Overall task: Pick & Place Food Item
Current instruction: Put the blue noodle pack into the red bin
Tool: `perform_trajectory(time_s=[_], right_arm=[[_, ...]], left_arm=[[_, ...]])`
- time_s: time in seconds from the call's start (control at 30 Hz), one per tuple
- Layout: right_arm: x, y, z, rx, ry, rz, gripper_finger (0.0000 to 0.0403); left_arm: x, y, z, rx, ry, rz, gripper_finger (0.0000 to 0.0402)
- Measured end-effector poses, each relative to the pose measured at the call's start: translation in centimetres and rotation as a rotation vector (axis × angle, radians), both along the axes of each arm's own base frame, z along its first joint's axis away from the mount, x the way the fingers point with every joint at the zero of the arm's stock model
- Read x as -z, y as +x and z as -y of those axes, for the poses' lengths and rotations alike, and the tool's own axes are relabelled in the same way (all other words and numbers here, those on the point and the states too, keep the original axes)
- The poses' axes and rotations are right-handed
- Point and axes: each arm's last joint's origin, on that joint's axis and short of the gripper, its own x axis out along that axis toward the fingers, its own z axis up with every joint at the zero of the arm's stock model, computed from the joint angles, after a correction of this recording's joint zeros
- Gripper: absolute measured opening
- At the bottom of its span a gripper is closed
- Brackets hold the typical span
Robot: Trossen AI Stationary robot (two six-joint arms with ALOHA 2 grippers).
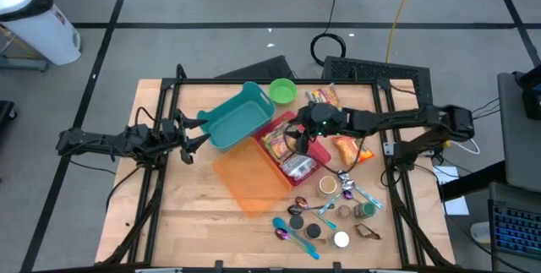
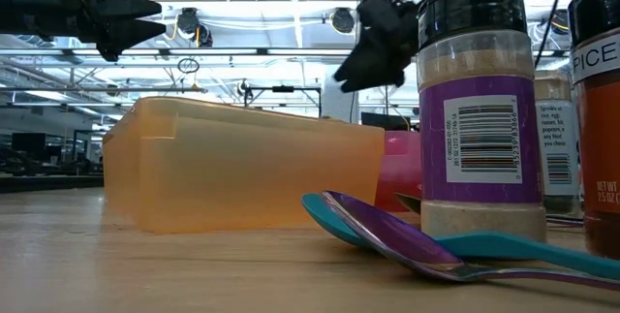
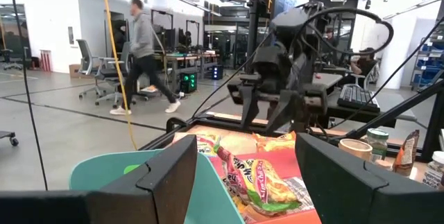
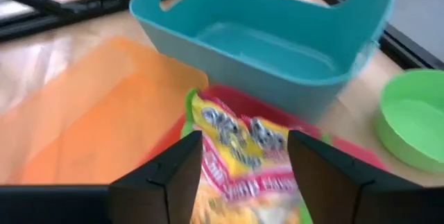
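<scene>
Wooden bench (image 1: pixel 169 214) fills the middle of a workshop floor marked with dark lines; beyond it, in the left wrist view, a person (image 3: pixel 144 54) walks past desks and chairs.

The right end effector (image 1: pixel 302 138) hangs over the red bin (image 1: pixel 319 151) at the centre of the bench, its fingers (image 4: pixel 163 172) spread apart with nothing between them. Directly under it lies a yellow snack packet (image 4: pixel 239 151), resting in the red bin among other packets. The same packet (image 3: pixel 260 182) shows in the left wrist view, with the right arm standing above it.

The left end effector (image 1: pixel 193 140) waits to the left, just beside the teal bin (image 1: pixel 238 114), fingers open and empty. The teal bin has nothing in it and sits tilted against the far-left side of the red bin. A green bowl (image 1: pixel 282 90) stands just beyond it, on the far side.

An orange box stands on the near-left side of the red bin. An orange chip bag (image 1: pixel 349 149) lies to the right of the red bin. Spoons (image 1: pixel 296 237), small cups and spice jars (image 2: pixel 480 109) are scattered along the near right part of the bench.
</scene>
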Motion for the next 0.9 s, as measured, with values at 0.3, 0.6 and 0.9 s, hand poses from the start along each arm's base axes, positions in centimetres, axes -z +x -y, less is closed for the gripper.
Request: perform_trajectory(time_s=[0.3, 0.6, 0.9], right_arm=[[-1.8, -5.0, -0.1, 0.072, -0.028, -0.209, 0.0221], [-1.6, -10.4, -1.2, 0.173, 0.134, -0.508, 0.021], [-0.9, -10.7, -0.3, 0.445, 0.085, -0.466, 0.0206]], left_arm=[[0.0, 0.0, 0.0, 0.0, 0.0, 0.0, 0.0253], [0.0, 0.0, 0.0, 0.0, 0.0, 0.0, 0.0253], [0.0, 0.0, 0.0, 0.0, 0.0, 0.0, 0.0253]])
